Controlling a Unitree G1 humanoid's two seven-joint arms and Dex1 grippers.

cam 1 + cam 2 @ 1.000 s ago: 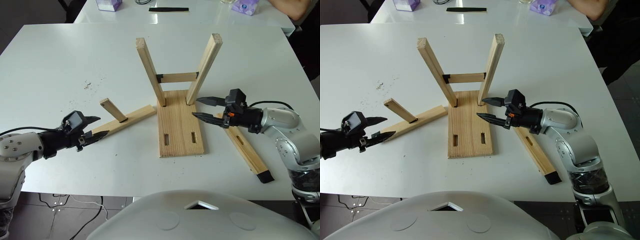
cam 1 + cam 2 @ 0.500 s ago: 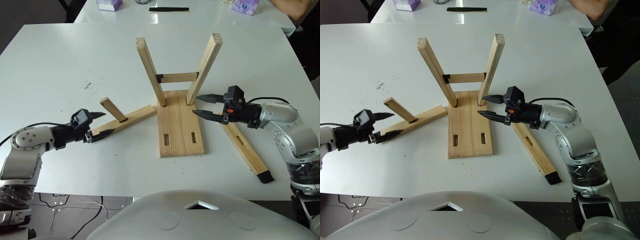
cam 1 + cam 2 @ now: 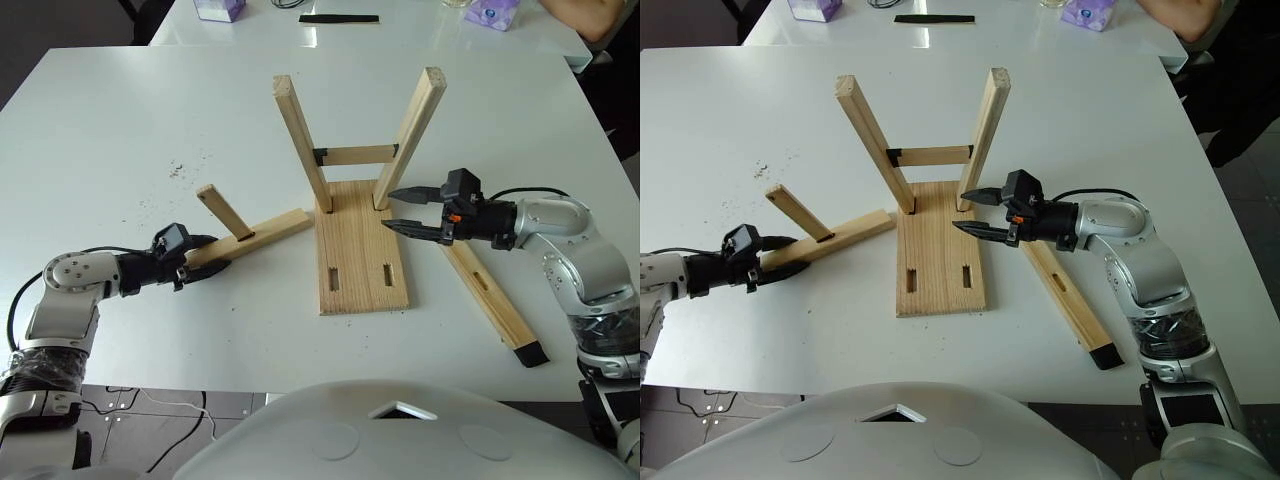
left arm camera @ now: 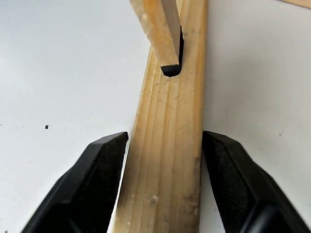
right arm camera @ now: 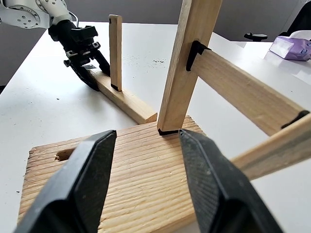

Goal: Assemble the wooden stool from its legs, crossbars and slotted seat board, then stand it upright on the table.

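The seat board [image 3: 360, 245] lies flat in the middle of the white surface [image 3: 120, 120]. Two legs [image 3: 300, 140] stand in its far slots, leaning apart and joined by a crossbar [image 3: 355, 155]. Its two near slots are bare.

The right end effector [image 3: 403, 211] hovers over the board's far right corner, just beside the base of the right-hand upright leg and not touching it. Its fingers [image 5: 209, 184] are about half open, with that leg's foot ahead of the gap between them.

Left of the board, a loose leg [image 3: 255, 237] lies flat and points toward the board's far left corner. A short stub [image 3: 222, 213] stands tilted in its slot. The left end effector [image 3: 205, 262] straddles the outer end of this leg, on the stub's side away from the board. Its fingers [image 4: 97, 179] are half open, one on each side of the wood.

Right of the board, a second loose leg [image 3: 490, 300] lies flat with a black cap on its near end. It passes beneath the right arm.

Dark specks [image 3: 178, 170] dot the surface to the far left.
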